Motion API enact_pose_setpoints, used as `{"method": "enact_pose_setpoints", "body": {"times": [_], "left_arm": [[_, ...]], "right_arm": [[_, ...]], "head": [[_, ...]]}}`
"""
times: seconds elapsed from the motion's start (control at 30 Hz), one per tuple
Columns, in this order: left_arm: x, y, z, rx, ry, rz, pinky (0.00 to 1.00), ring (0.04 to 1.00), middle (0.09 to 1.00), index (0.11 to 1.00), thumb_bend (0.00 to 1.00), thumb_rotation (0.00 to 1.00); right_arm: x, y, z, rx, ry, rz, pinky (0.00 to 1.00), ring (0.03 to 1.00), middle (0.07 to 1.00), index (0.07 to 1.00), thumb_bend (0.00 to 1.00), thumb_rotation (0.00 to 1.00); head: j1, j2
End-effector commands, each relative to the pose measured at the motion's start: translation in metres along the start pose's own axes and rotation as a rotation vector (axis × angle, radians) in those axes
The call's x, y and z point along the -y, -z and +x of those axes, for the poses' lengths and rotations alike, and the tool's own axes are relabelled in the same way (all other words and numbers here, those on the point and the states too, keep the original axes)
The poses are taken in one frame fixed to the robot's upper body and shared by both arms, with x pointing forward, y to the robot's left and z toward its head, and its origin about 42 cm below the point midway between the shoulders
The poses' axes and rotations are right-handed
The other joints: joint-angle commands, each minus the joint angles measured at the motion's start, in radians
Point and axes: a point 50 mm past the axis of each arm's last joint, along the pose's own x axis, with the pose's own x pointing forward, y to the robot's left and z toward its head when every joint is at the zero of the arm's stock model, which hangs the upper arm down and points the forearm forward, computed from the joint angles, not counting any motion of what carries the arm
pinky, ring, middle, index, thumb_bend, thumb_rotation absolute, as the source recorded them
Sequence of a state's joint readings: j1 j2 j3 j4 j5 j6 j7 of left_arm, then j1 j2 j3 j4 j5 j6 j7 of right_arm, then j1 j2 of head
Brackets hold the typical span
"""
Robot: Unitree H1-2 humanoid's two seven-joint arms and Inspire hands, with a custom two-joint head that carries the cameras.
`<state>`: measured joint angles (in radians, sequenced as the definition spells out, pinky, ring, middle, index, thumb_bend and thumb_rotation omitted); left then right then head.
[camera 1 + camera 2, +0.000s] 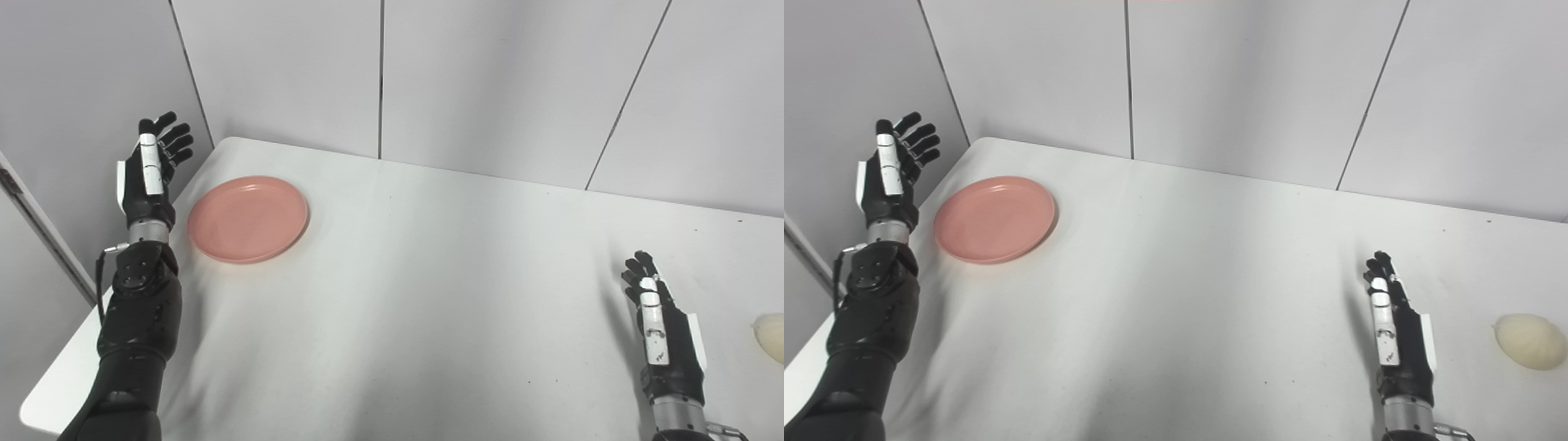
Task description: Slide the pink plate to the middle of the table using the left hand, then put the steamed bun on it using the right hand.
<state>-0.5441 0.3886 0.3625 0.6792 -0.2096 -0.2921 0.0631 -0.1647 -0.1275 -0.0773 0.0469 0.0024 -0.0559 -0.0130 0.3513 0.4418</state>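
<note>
- One pink plate (248,218) lies on the white table (392,306), near its far left corner.
- One steamed bun (1529,340) sits far right of the plate.
- Left hand (149,174) is raised just left of the plate, fingers spread, empty.
- Right hand (1396,334) is between plate and bun, near the bun, fingers extended, empty.

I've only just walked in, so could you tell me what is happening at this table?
Nothing is being handled yet. The pink plate sits near the table's far left corner, and the left hand is raised open beside it, not touching. The steamed bun lies at the right, with the right hand open just left of it. Neither step has begun.
</note>
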Motion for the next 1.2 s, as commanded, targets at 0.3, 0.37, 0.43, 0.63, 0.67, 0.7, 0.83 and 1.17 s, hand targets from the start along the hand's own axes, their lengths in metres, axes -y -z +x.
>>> {"method": "enact_pose_setpoints", "body": {"times": [0.3,0.37,0.43,0.63,0.67,0.7,0.83,1.17], "left_arm": [[-0.002,-0.022,0.019,0.036,0.069,0.069,0.8,0.814,0.793,0.787,0.83,1.0],[0.001,-0.019,0.018,0.021,0.093,0.081,0.81,0.823,0.804,0.801,0.82,1.0],[0.003,-0.015,0.017,0.013,0.117,0.1,0.8,0.819,0.807,0.805,0.81,1.0],[0.007,-0.003,0.015,-0.049,0.143,0.107,0.85,0.834,0.818,0.812,0.87,1.0],[0.007,-0.001,0.015,-0.057,0.143,0.107,0.86,0.839,0.82,0.814,0.87,1.0],[0.008,0.0,0.015,-0.063,0.144,0.106,0.86,0.843,0.823,0.818,0.86,1.0],[0.011,0.007,0.013,-0.084,0.165,0.102,0.86,0.847,0.836,0.827,0.81,1.0],[0.011,0.011,0.012,-0.106,0.155,0.119,0.92,0.878,0.848,0.84,0.83,1.0]], "right_arm": [[0.001,-0.016,0.006,0.074,-0.008,0.015,0.95,0.911,0.913,0.917,0.28,1.0],[0.001,-0.016,0.005,0.074,-0.007,0.011,0.95,0.912,0.915,0.919,0.29,1.0],[0.001,-0.016,0.005,0.077,-0.002,0.006,0.94,0.907,0.91,0.914,0.29,1.0],[0.001,-0.017,0.004,0.073,-0.005,0.012,0.94,0.904,0.907,0.911,0.3,1.0],[0.001,-0.017,0.004,0.073,-0.005,0.011,0.94,0.905,0.907,0.912,0.3,1.0],[0.001,-0.017,0.004,0.073,-0.005,0.01,0.94,0.904,0.906,0.911,0.3,0.99],[0.0,-0.02,0.005,0.075,-0.01,0.009,0.93,0.904,0.907,0.913,0.27,1.0],[-0.001,-0.021,0.004,0.074,-0.003,0.009,0.93,0.905,0.908,0.916,0.27,1.0]], "head": [[0.002,0.003],[0.002,0.003],[0.002,0.005],[0.002,0.006],[0.002,0.006],[0.002,0.006],[0.002,0.007],[0.001,0.007]]}}
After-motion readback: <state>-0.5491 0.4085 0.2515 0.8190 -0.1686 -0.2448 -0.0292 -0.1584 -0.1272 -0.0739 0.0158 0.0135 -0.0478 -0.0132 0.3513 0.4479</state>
